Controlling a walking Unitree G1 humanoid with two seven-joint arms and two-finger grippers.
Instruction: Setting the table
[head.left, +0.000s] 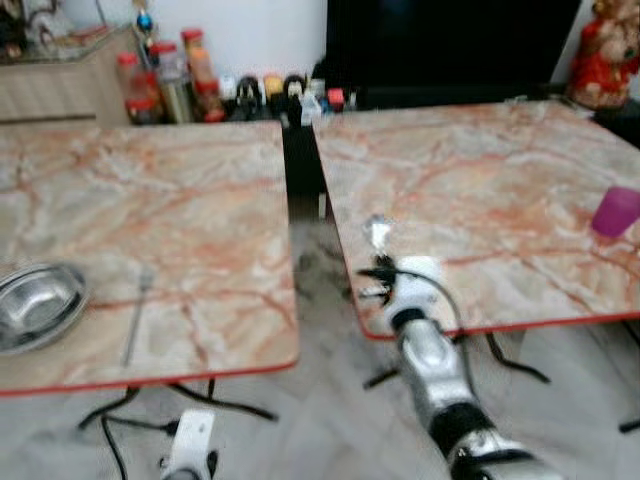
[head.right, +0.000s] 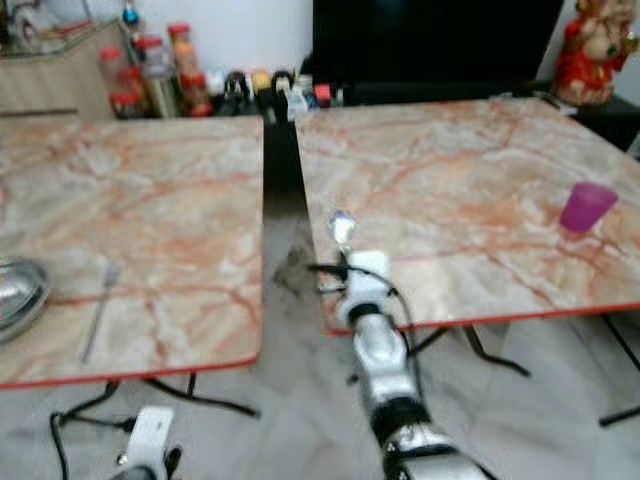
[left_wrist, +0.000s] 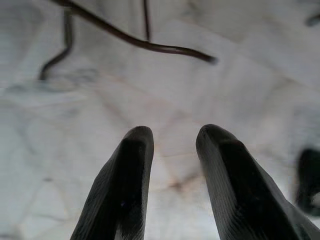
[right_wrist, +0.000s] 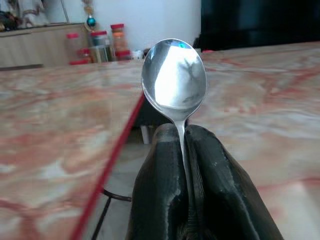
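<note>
Pinched between the right gripper's (right_wrist: 186, 150) two black fingers (right_wrist: 160, 190) was a metal spoon (right_wrist: 174, 80), its handle clamped in the narrow seam between them and its bowl standing up beyond the fingertips. From the head views this gripper (head.left: 378, 268) was over the near left corner of the right-hand marble table (head.left: 480, 190), with the gap between the two tables just to its left. Far to its right, near that table's edge, stood a purple cup (head.left: 615, 211). Across the gap, on the left-hand marble table (head.left: 140, 210), a fork (head.left: 136, 318) lay near the front edge, and a steel bowl (head.left: 36, 303) sat just left of the fork. Well above the floor (left_wrist: 165, 95), the left gripper (left_wrist: 172, 145) hung with its fingers spread apart, gripping nothing, table legs (left_wrist: 150, 46) ahead of it.
</note>
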